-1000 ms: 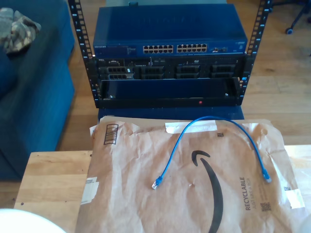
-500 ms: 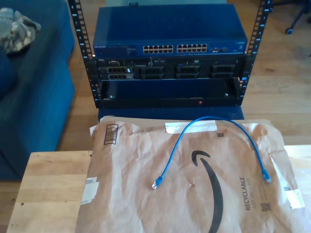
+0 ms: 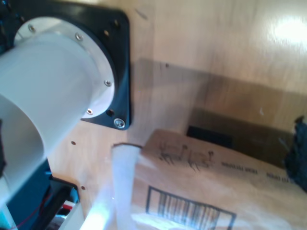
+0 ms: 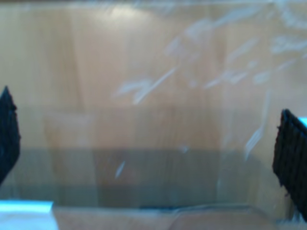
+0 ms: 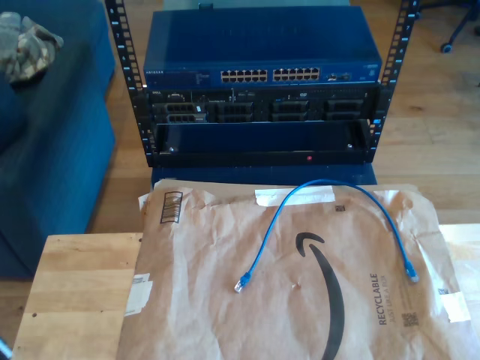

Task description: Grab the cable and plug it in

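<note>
Nearest in the exterior view: wooden table (image 5: 75, 292) at the exterior view's left, mostly covered by a wrinkled brown paper mailer (image 5: 300, 300) with black smile logo and "RECYCLABLE" print. Blue cable (image 5: 324, 185) lying loose on the mailer in an arch: one clear plug (image 5: 240, 286) toward the middle of the mailer, other plug (image 5: 412, 275) toward the exterior view's right, top of the arch across a strip of white tape (image 5: 294, 196) near the mailer's far edge. Nothing touching the cable. First wrist view: white arm base (image 3: 53, 105) on a black mounting plate bolted to the wood, mailer corner with barcode (image 3: 187, 211) just beside it; dark sliver of my first gripper (image 3: 300, 153) at the frame edge, spread impossible to tell. Second wrist view: blurred, bare wood with glare, my second gripper (image 4: 153, 143) with black fingers (image 4: 290, 158) far apart at either edge, jaws wide, holding nothing. Beyond the table: black rack with a blue network switch (image 5: 259, 49) on top, two blocks of ports (image 5: 270, 75) facing the camera, darker units stacked below. Blue sofa (image 5: 45, 142) at the exterior view's left, wood floor behind.
</note>
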